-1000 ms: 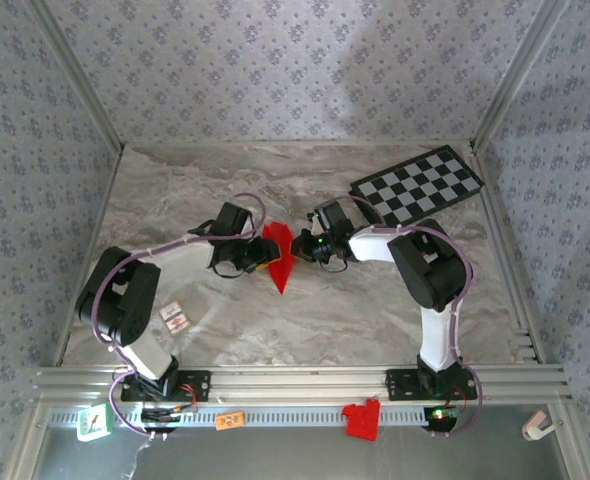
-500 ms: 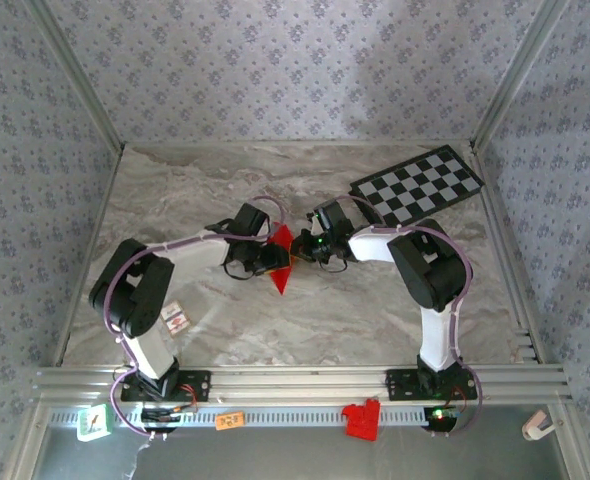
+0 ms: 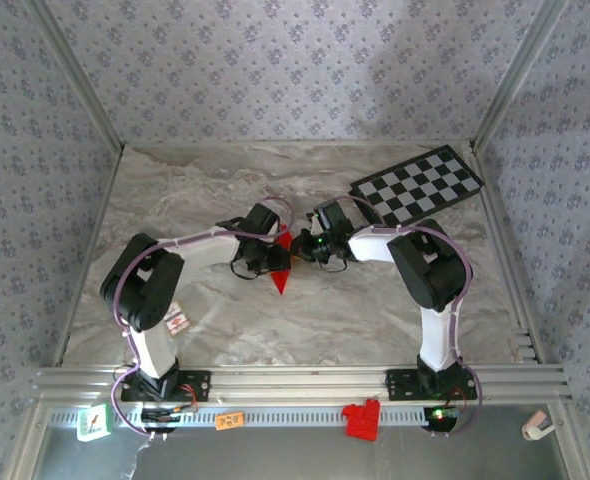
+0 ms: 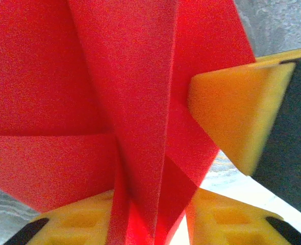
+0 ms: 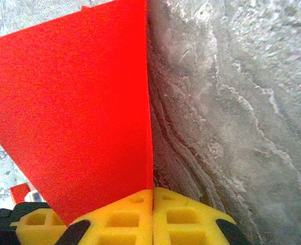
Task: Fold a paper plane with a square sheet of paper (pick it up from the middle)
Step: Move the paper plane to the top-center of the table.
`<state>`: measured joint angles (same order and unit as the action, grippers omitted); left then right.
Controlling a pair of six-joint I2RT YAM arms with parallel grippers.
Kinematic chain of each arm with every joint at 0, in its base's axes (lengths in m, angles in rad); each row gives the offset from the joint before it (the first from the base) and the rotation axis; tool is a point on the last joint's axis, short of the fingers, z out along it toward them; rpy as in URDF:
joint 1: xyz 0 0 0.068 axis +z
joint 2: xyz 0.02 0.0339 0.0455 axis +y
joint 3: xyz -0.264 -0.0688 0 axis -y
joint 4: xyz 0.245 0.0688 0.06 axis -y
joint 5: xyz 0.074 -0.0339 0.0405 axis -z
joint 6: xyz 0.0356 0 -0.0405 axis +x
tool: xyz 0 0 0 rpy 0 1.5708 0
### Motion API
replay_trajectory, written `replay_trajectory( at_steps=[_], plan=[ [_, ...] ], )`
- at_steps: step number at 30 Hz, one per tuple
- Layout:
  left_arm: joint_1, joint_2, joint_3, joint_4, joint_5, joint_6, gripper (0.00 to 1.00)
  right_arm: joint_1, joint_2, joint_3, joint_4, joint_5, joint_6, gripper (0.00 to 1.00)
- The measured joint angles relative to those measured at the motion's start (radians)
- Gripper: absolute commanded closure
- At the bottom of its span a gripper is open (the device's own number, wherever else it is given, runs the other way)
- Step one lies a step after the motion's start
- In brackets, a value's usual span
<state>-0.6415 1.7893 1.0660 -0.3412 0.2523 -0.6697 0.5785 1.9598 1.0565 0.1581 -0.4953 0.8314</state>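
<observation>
The left arm (image 3: 190, 250), white links on black joints, rises from its near base, elbow out left, forearm running right to mid-table. The left gripper (image 3: 279, 262) straddles the folded red paper (image 5: 79, 102), yellow pads (image 4: 74, 222) parted. The matching right arm (image 3: 430, 270) bends left; the right gripper (image 3: 303, 250) pinches that paper, pads (image 5: 130, 217) pressed together.

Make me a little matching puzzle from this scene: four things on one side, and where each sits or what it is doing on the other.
Things
1. red paper
2. checkered board
3. red bracket
4. right tool

Places or states
A. on the near metal rail
B. far right corner of the table
C. shut on the paper's edge
D. middle of the table, between the two arms

Pairs: 1-D, 2-B, 3-A, 4-C
</observation>
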Motion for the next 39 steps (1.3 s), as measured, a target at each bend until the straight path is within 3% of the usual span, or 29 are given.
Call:
replay_trajectory(
  at_steps=[14, 22, 30, 35, 39],
  plan=[
    [-0.002, 0.001, 0.011, -0.027, -0.07, 0.0, 0.84, 0.0, -0.001, 0.0, 0.003, 0.001, 0.004, 0.84],
    [-0.003, 0.001, 0.042, -0.052, -0.097, 0.011, 0.93, -0.008, -0.058, 0.0, -0.042, 0.031, -0.014, 0.62],
    [-0.003, 0.004, 0.145, -0.145, -0.179, 0.071, 0.94, -0.04, -0.268, -0.047, -0.14, 0.198, -0.104, 0.34],
    [-0.002, 0.058, 0.288, -0.193, -0.247, 0.126, 0.94, -0.047, -0.419, -0.105, -0.195, 0.349, -0.176, 0.25],
    [0.0, 0.139, 0.403, -0.225, -0.301, 0.157, 0.94, -0.05, -0.503, -0.149, -0.221, 0.45, -0.221, 0.24]
  ],
)
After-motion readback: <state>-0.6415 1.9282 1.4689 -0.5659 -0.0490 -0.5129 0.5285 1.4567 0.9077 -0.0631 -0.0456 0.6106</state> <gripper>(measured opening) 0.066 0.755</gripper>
